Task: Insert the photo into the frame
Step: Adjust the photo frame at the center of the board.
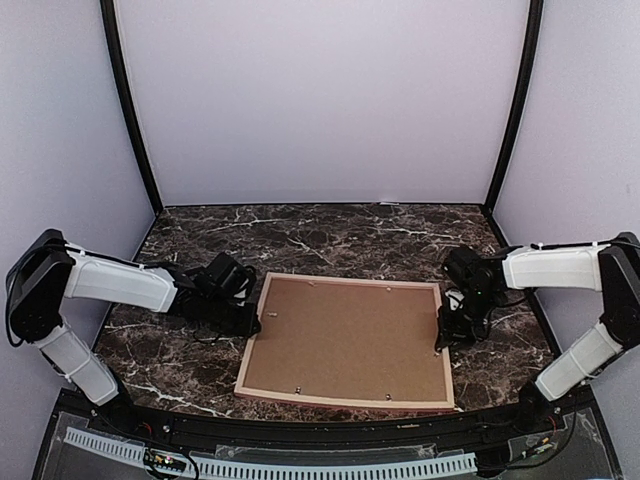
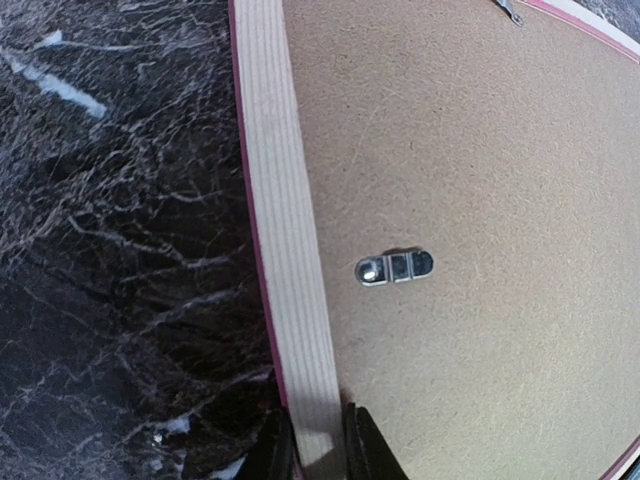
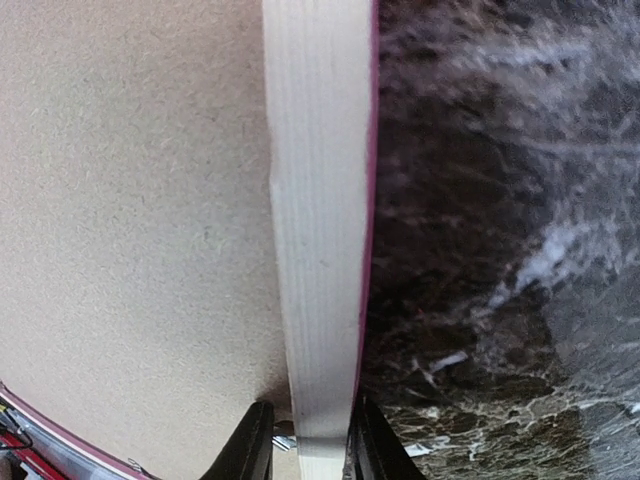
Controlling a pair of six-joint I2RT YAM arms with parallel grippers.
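Note:
The frame (image 1: 340, 401) lies face down on the marble table, its tan wood back up and a thin pink-red edge showing. A brown backing board (image 1: 345, 338) fills it. The photo is hidden. My left gripper (image 1: 250, 322) is shut on the frame's left rail; in the left wrist view its jaws (image 2: 318, 455) straddle the tan rail (image 2: 285, 230). My right gripper (image 1: 442, 335) is part open around the right rail; in the right wrist view its jaws (image 3: 312, 450) straddle that rail (image 3: 318, 200).
A metal turn clip (image 2: 394, 267) sits on the backing board (image 2: 470, 200) near the left rail, and another (image 2: 508, 10) at the far edge. The dark marble tabletop (image 1: 330, 235) surrounds the frame. Pale walls enclose the back and sides.

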